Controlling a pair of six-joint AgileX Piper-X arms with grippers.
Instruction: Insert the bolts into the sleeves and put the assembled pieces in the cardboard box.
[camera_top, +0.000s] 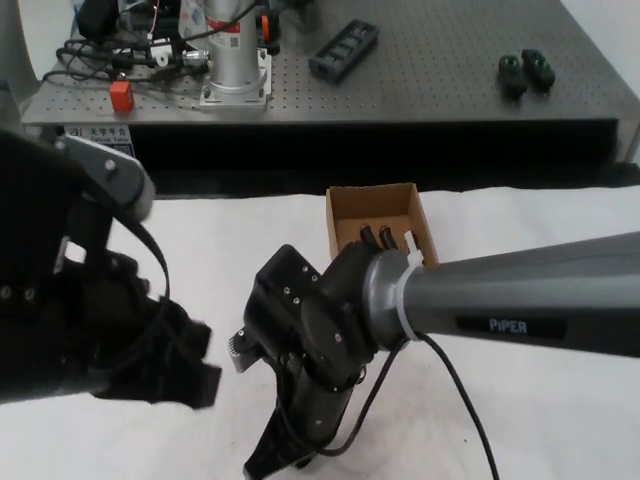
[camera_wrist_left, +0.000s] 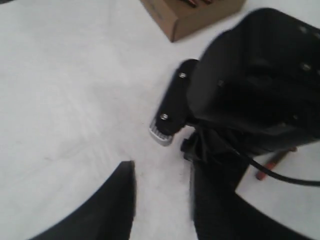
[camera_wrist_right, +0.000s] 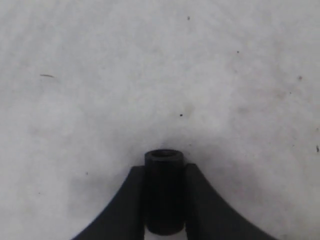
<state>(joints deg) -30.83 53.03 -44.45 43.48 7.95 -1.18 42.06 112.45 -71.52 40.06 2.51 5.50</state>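
My right gripper (camera_wrist_right: 164, 172) is shut on a black sleeve (camera_wrist_right: 164, 192), whose open end points up, away from the white cloth just below. In the high view this gripper (camera_top: 278, 452) points down near the front edge, in front of the cardboard box (camera_top: 342, 222). A few dark pieces (camera_top: 376, 237) lie in the box. My left gripper (camera_wrist_left: 162, 200) hovers open with nothing between its fingers, just to the left of the right arm's wrist (camera_wrist_left: 250, 95). A thin reddish-brown rod (camera_wrist_left: 272, 162), possibly a bolt, lies on the cloth behind that wrist. A corner of the box (camera_wrist_left: 185, 20) shows farther off.
White cloth (camera_top: 520, 420) covers the work area. Behind it, a perforated metal bench (camera_top: 440, 80) carries a metal post (camera_top: 235, 60), cables, an orange block (camera_top: 121, 94), a black tray (camera_top: 343, 50) and two small dark parts (camera_top: 525, 72). A cable (camera_top: 465, 400) trails from the right arm.
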